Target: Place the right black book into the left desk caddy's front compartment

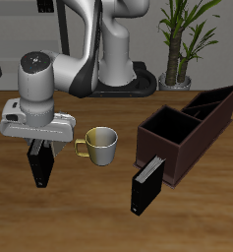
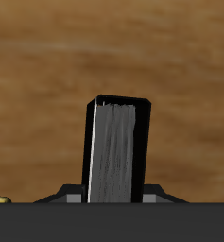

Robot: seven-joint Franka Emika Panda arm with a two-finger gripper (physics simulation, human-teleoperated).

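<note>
Claw (image 1: 37, 148) is gripping the book (image 1: 39, 165) upright above the desk (image 1: 88, 212). Risk: swinging toward the caddy (image 1: 187, 128), the book could clip the mug (image 1: 101, 146).

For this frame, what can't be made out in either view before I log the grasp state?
- Fingers: in the exterior view the gripper body covers them; the wrist view cuts them off at its edge, so contact with the right black book is unconfirmed.
- Left desk caddy: the near wall hides the front compartment's floor.
- Other black book: whether it touches the caddy is unclear.
- Mug: only a sliver shows in the wrist view.
</note>
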